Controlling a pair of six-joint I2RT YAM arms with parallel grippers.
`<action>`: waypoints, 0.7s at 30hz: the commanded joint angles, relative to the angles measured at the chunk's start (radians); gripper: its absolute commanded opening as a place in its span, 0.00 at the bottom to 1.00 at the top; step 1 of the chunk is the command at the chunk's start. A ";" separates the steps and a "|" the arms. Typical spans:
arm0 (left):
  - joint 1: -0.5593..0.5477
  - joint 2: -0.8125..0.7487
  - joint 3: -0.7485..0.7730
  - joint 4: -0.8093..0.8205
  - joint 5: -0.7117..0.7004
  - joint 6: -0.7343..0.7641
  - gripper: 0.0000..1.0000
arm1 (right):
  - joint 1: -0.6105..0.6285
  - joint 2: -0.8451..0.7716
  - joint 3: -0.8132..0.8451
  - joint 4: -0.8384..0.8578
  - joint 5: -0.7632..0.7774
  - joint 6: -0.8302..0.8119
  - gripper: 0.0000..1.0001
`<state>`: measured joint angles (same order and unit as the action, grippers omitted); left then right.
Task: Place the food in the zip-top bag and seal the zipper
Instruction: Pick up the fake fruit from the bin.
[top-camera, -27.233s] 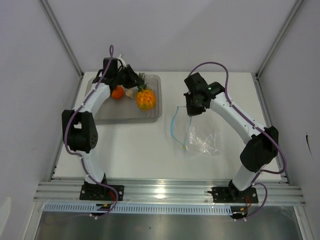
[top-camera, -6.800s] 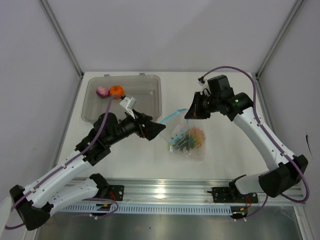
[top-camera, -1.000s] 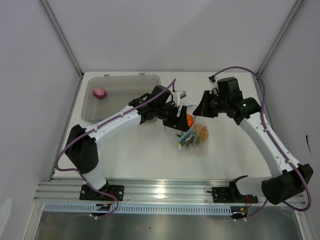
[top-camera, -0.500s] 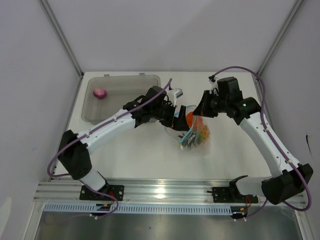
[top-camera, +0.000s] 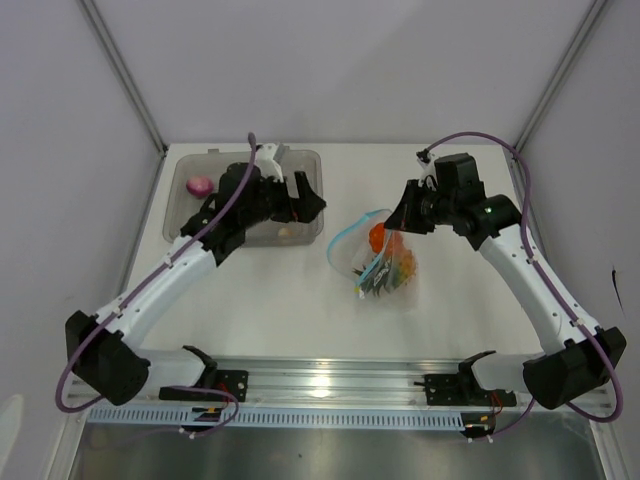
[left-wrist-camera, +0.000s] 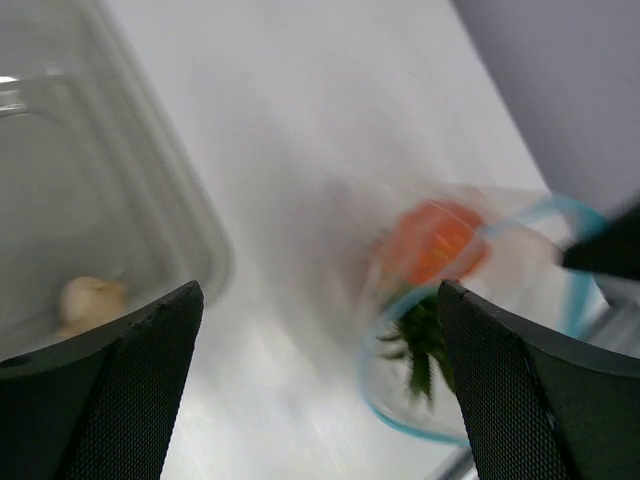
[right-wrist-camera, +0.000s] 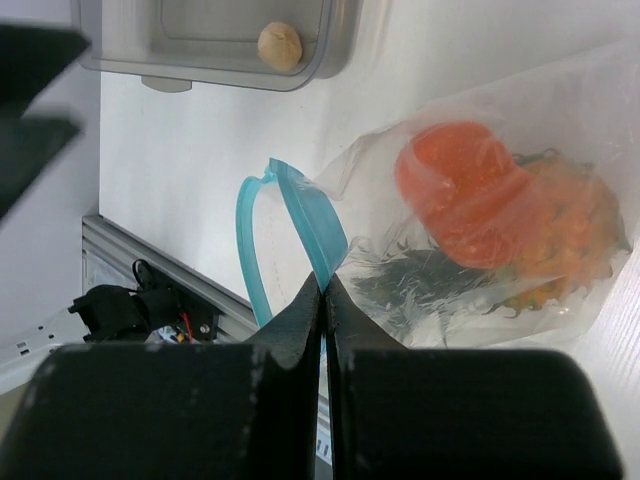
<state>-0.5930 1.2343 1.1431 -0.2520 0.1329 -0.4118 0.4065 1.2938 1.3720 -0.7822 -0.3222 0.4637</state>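
White surface (top-camera: 300, 310): my open left gripper (top-camera: 306, 196) hovers near the tray's (top-camera: 310, 165) beige bulb (top-camera: 288, 232). I'll centre before closing, right gripper (top-camera: 400, 220) pinching the bag's (top-camera: 395, 278) zipper (top-camera: 345, 235) wide.

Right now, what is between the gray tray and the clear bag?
Only bare white table. The left wrist view shows it best: nothing sits between the tray and the bag.
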 joint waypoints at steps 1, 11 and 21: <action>0.140 0.079 0.060 -0.061 -0.048 -0.038 0.99 | 0.005 -0.027 -0.001 0.057 -0.015 0.006 0.00; 0.418 0.440 0.315 -0.144 -0.417 -0.062 1.00 | 0.005 0.022 -0.001 0.104 -0.074 -0.010 0.00; 0.660 0.669 0.411 -0.115 -0.164 -0.382 0.99 | -0.003 0.045 -0.004 0.123 -0.107 -0.026 0.00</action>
<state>0.0185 1.8999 1.5703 -0.4122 -0.1261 -0.6319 0.4065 1.3373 1.3632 -0.7044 -0.4038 0.4545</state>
